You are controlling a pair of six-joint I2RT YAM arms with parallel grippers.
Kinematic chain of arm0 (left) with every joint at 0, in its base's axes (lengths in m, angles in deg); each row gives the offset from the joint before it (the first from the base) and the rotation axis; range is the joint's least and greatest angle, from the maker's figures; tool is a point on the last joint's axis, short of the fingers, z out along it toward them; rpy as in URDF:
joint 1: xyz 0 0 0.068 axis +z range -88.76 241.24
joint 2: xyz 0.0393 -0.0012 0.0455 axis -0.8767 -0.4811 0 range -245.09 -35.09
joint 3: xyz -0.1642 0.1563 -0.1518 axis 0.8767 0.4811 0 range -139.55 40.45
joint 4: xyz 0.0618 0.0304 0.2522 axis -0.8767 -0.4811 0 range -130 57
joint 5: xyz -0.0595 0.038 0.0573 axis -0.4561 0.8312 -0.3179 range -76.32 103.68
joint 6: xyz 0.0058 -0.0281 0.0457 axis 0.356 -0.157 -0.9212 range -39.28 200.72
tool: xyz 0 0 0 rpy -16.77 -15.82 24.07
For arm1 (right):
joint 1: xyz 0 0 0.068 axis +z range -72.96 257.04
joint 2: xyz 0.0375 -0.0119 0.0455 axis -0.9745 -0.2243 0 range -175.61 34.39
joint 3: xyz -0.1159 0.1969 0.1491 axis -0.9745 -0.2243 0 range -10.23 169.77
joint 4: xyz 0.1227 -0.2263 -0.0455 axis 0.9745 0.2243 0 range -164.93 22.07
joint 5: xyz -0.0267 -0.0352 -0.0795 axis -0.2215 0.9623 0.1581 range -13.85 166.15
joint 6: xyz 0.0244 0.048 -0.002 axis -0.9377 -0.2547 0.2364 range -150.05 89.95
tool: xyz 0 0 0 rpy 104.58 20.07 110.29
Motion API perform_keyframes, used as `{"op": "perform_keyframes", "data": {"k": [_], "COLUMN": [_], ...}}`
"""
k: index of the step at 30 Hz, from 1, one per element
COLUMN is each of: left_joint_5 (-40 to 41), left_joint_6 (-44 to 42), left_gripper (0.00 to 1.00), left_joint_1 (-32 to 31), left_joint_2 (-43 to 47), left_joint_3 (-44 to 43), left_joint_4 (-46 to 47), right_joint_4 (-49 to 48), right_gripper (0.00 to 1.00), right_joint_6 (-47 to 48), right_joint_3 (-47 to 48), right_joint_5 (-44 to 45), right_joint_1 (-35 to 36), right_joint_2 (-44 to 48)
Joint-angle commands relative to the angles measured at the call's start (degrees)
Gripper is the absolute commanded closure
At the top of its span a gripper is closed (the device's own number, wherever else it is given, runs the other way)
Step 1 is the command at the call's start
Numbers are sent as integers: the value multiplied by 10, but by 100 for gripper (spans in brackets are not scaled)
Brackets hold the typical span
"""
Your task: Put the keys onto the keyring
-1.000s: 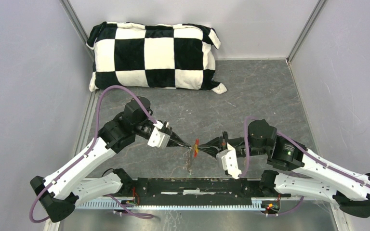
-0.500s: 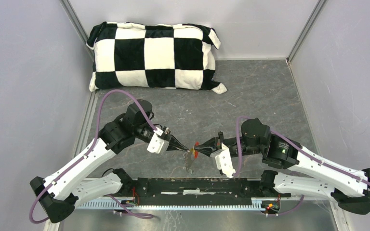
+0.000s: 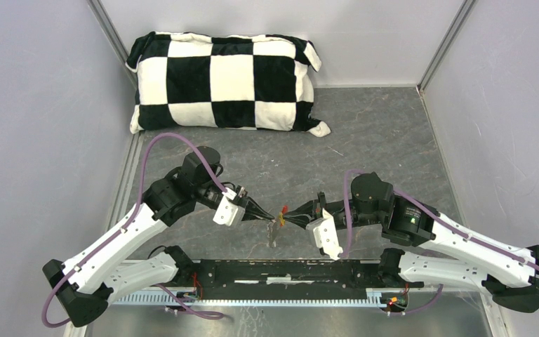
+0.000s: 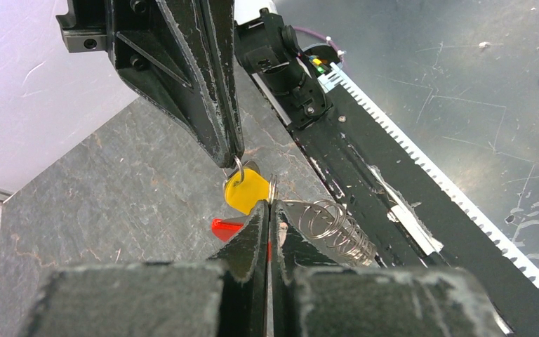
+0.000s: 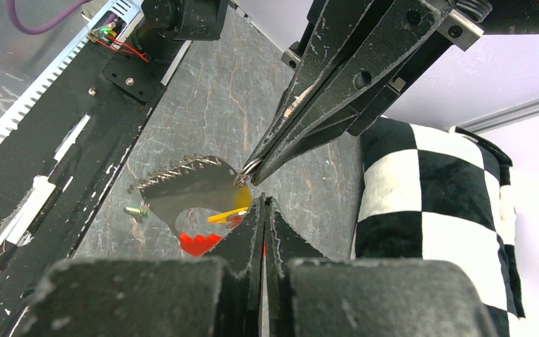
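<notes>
grey stone-look table [image 3: 386, 140], well in front of the checkered pillow [image 3: 224, 81]: left gripper [image 4: 268, 210] and right gripper [image 5: 262, 207] meet tip to tip, jaws pressed together, the left pinching the keyring [image 4: 333, 228], the right the yellow key [image 4: 244, 191], red tag [image 4: 224, 227] just beside.

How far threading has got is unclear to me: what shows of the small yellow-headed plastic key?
The key with a flat, rounded yellow plastic head hangs in the air between the two shut grippers. A thin metal ring at its top meets the right gripper; the left gripper closes beside its lower edge.
</notes>
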Motion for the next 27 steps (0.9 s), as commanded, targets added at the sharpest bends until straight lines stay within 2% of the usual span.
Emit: {"op": "perform_keyframes", "data": {"k": [1, 27], "left_joint_5": [-3, 1], "left_joint_6": [14, 26], "left_gripper": [98, 98], "left_joint_1": [3, 4], "left_joint_2": [9, 8], "left_joint_3": [-1, -1], "left_joint_4": [30, 43], "right_joint_4": [-6, -8], "right_gripper": [99, 100], "right_joint_6": [7, 6], "right_joint_3": [10, -2], "right_joint_5": [-3, -4], "right_joint_1": [6, 9], "right_joint_2": [-2, -2]}}
